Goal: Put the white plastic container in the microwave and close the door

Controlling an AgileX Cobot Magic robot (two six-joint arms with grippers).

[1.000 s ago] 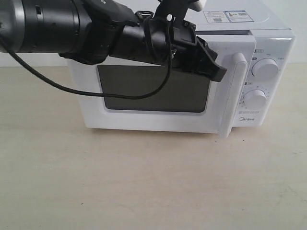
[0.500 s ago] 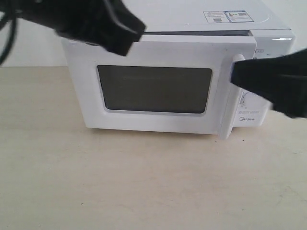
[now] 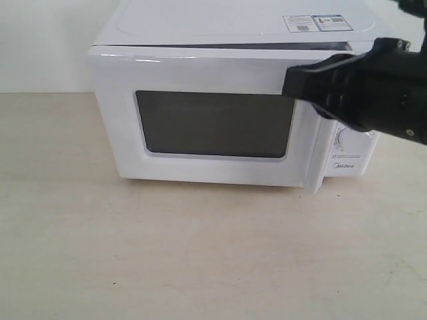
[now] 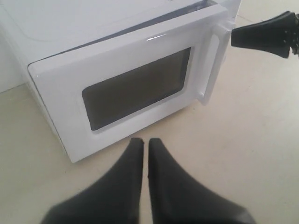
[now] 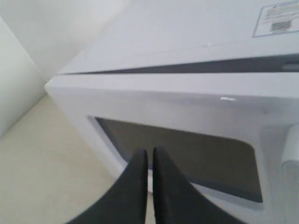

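One microwave [image 3: 200, 23] is sitting with its door [image 3: 213, 75] slightly ajar; the right gripper [image 3: 289, 81] is hovering upper right, clenched empty; the left gripper [image 4: 145, 143], likewise clenched, is showing only in its wrist view

White boxy microwave [image 3: 200, 23] upright, wide white door [image 3: 200, 73] with dark window [image 3: 213, 123], apparently a crack ajar along the top

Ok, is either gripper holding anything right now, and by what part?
Nothing is held. The left gripper and the right gripper are both shut with nothing between the fingers, facing the door.
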